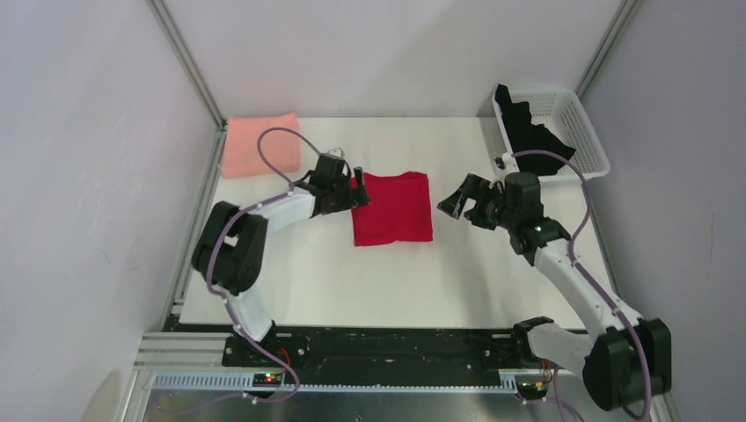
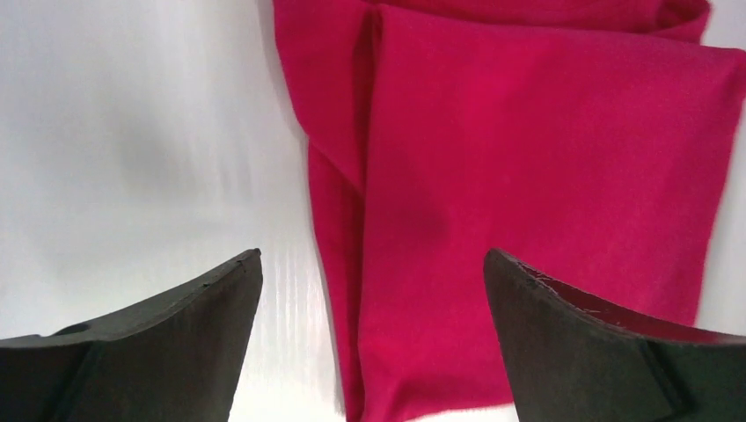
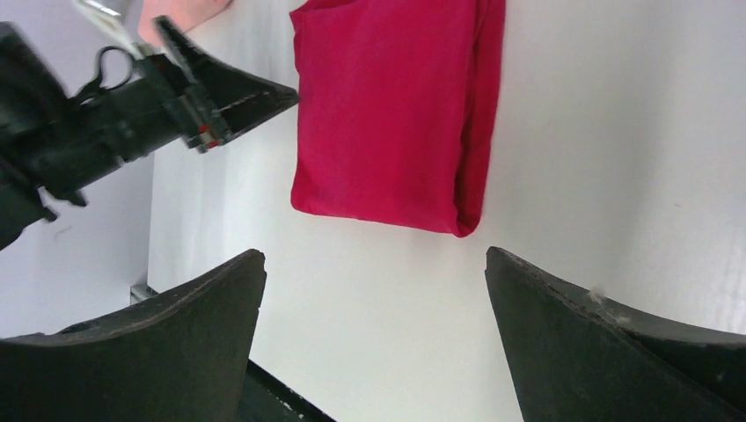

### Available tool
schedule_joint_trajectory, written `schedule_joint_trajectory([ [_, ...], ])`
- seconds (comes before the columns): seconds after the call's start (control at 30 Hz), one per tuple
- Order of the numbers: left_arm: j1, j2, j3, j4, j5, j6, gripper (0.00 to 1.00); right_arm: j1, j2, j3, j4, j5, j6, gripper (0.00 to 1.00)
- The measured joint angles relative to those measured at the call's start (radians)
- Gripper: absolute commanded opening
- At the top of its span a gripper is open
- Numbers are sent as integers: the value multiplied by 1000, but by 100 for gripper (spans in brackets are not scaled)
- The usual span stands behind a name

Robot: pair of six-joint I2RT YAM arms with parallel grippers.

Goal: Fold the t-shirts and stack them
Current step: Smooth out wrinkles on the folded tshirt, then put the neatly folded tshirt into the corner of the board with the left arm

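My left gripper [image 1: 350,192], jaws apart, at left edge of folded red t-shirt [image 1: 393,209], likely to grab it; right gripper [image 1: 459,204] apart, empty.

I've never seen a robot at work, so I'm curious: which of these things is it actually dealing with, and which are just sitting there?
Part of the job:
red t-shirt, folded, mid-table
salmon-pink t-shirt, folded, far left corner
black t-shirt, unfolded, in the basket

Just there:
white mesh basket, far right corner
white table
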Motion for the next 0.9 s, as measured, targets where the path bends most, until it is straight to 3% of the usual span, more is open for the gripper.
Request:
schedule_joint_trajectory([
  [0.1, 0, 105, 70, -15, 7, 6, 97, -12, -89, -15, -43, 39, -14, 100],
  [0.23, -9, 176, 137, -15, 35, 11, 84, -40, -175, -34, -97, 93, -35, 99],
  [0.3, -26, 200, 153, -16, 36, 12, 69, -54, -200, -42, -124, 121, -43, 99],
  [0.37, -51, 209, 166, -19, 22, 13, 40, -69, -226, -53, -149, 143, -52, 99],
  [0.4, -72, 217, 172, -30, 2, 16, 32, -76, -238, -60, -160, 150, -55, 99],
  [0.43, -89, 225, 175, -36, -16, 14, 15, -82, -249, -66, -168, 157, -56, 99],
  [0.5, -121, 235, 191, -57, -59, 14, 2, -90, -264, -74, -184, 165, -61, 99],
  [0.9, -153, 242, 269, -205, -352, 121, 0, -106, -296, -102, -216, 187, -102, 99],
])
